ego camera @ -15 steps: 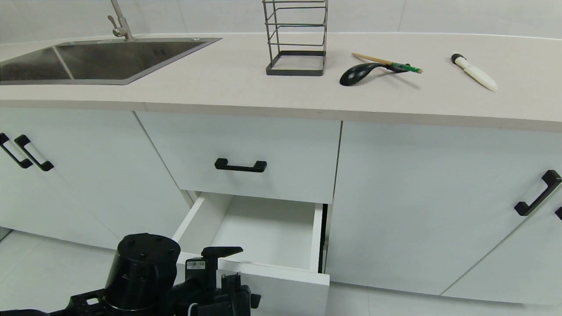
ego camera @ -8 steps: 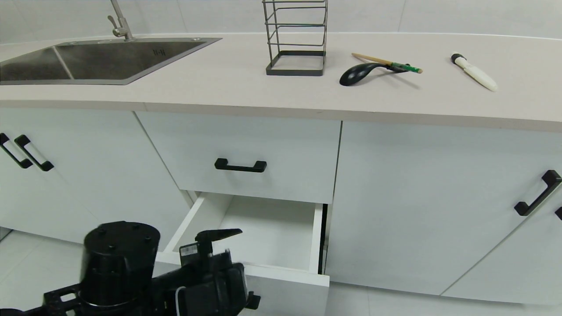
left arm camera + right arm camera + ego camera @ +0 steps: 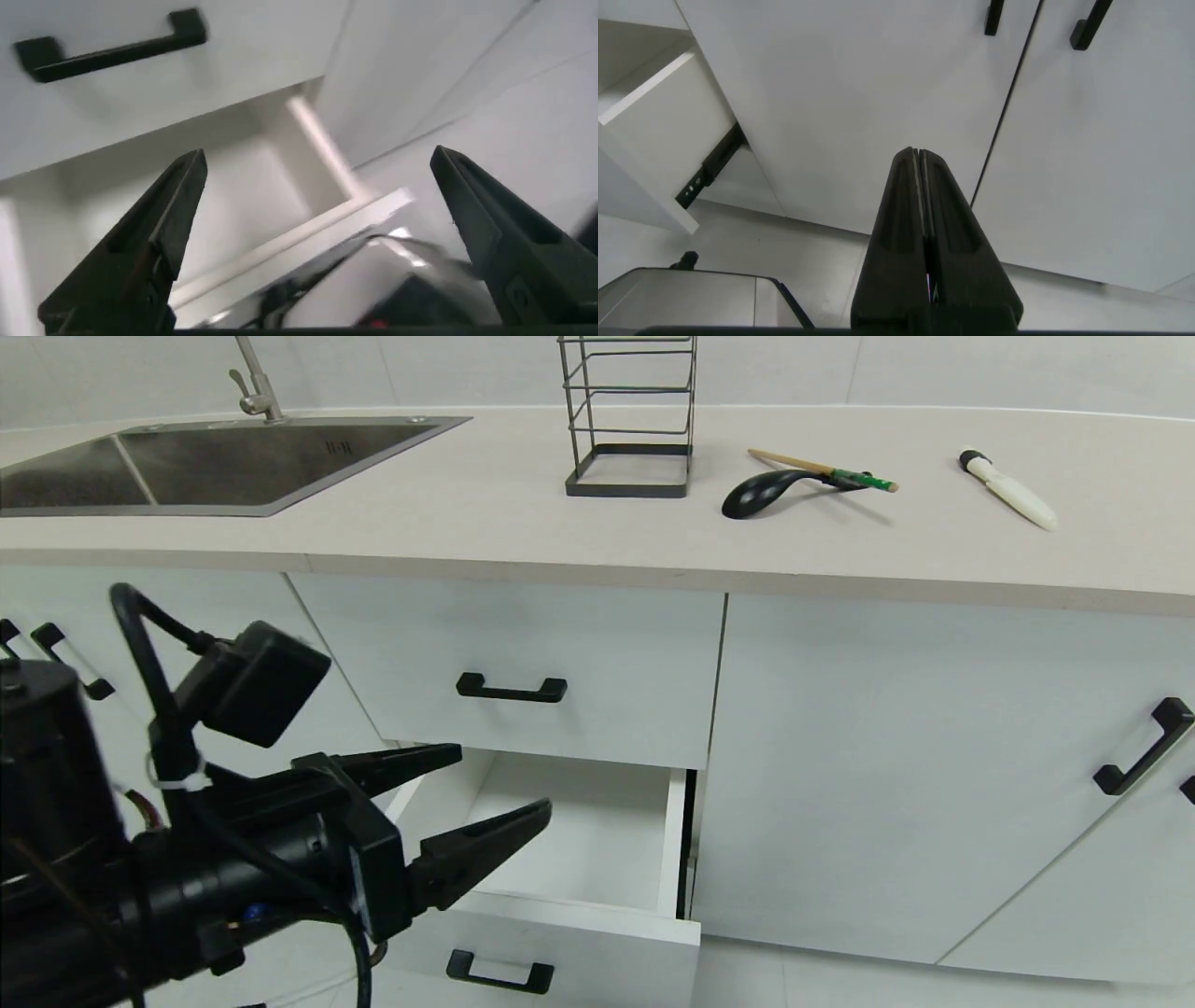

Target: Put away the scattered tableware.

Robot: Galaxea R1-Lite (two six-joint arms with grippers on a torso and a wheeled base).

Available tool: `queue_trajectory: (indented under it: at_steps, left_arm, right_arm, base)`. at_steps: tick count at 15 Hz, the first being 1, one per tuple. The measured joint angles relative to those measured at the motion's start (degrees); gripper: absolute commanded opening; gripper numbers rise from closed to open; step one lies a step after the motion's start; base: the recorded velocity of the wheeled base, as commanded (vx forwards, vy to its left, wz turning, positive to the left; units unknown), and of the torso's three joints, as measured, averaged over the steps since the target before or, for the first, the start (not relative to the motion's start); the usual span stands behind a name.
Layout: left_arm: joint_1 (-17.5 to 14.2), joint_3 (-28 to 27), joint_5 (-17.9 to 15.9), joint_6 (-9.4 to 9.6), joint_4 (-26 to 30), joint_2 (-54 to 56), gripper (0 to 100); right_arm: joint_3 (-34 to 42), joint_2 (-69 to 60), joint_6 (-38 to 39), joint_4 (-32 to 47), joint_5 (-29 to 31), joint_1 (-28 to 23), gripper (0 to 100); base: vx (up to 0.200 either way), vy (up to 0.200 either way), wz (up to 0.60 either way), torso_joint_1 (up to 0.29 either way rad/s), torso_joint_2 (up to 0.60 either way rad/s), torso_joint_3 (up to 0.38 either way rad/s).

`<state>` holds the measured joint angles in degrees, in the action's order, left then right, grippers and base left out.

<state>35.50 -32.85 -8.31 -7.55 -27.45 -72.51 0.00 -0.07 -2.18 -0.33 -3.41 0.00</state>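
The left gripper (image 3: 499, 782) hangs before the open drawer (image 3: 670, 845), fingers wide apart and empty; the right gripper (image 3: 920, 159) has its fingers pressed together. The spoon (image 3: 761, 493), chopsticks (image 3: 822, 469) and white utensil (image 3: 1008, 490) lie up on the table (image 3: 420, 532). The left arm should clear the table edge first, then approach the spoon's handle from above.

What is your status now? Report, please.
Left gripper open, before the open lower drawer. Right gripper shut, empty, facing cabinet doors. Black spoon, chopsticks, white knife lying on the counter, untouched.
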Motion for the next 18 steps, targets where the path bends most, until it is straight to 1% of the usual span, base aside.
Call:
queue_trajectory:
  at_steps: [1,2,4,5,7,9,11,12,13,15,16,17,18]
  left_arm:
    - [-0.7,1.8,-1.9,-0.3,-0.9,1.7,100]
    - [-1.2,4.4,-3.2,-0.48,-3.1,3.6,100]
    - [-3.5,11.3,-4.4,-0.2,-10.3,8.7,100]
    - [-5.3,14.2,-4.5,0.49,-12.9,11.8,100]
    - [-9.5,18.8,-4.6,1.76,-15.8,19.5,100]
    - [-14.7,21.3,-3.9,2.68,-14.6,28.5,100]
    - [-18.8,22.7,-3.6,3.67,-9.7,37.5,100]
    - [-20.1,23.2,-3.5,4.57,-5.5,42.4,100]
    - [-20.9,23.6,-3.4,5.55,-0.5,47.2,100]
    - [-21.9,24.5,-2.7,7.81,11.9,56.8,100]
    - [-22.2,25.9,-1.5,8.96,14.4,60.3,100]
    - [-22.4,28.3,0.1,10.12,15.6,62.7,100]
    - [-22.6,30.5,2.4,10.85,18.3,64.3,100]
  right_arm:
    - [0.0,0.0,0.0,0.0,0.0,0.0,0]
    - [0.0,0.0,0.0,0.0,0.0,0.0,0]
    - [0.0,0.0,0.0,0.0,0.0,0.0,0]
    - [0.0,0.0,0.0,0.0,0.0,0.0,0]
    - [0.0,0.0,0.0,0.0,0.0,0.0,0]
    - [0.0,0.0,0.0,0.0,0.0,0.0,0]
    - [0.0,0.0,0.0,0.0,0.0,0.0,0]
    - [0.0,0.0,-0.1,0.0,0.0,0.0,0]
    - [0.0,0.0,0.0,0.0,-0.1,0.0,0]
    - [0.0,0.0,0.0,0.0,0.0,0.0,0]
    - [0.0,0.0,-0.1,0.0,0.0,0.0,0]
    - [0.0,0.0,-0.1,0.0,-0.1,0.0,0]
    - [0.0,0.0,-0.1,0.0,0.0,0.0,0]
  base:
    - [0.0,0.0,0.0,0.0,0.0,0.0]
    - [0.0,0.0,0.0,0.0,0.0,0.0]
    - [0.0,0.0,0.0,0.0,0.0,0.0]
    - [0.0,0.0,0.0,0.0,0.0,0.0]
    - [0.0,0.0,0.0,0.0,0.0,0.0]
    - [0.0,0.0,0.0,0.0,0.0,0.0]
    - [0.0,0.0,0.0,0.0,0.0,0.0]
    - [0.0,0.0,0.0,0.0,0.0,0.0]
    - [0.0,0.0,0.0,0.0,0.0,0.0]
    - [0.0,0.0,0.0,0.0,0.0,0.0]
    - [0.0,0.0,0.0,0.0,0.0,0.0]
    - [0.0,0.0,0.0,0.0,0.0,0.0]
    - [0.0,0.0,0.0,0.0,0.0,0.0]
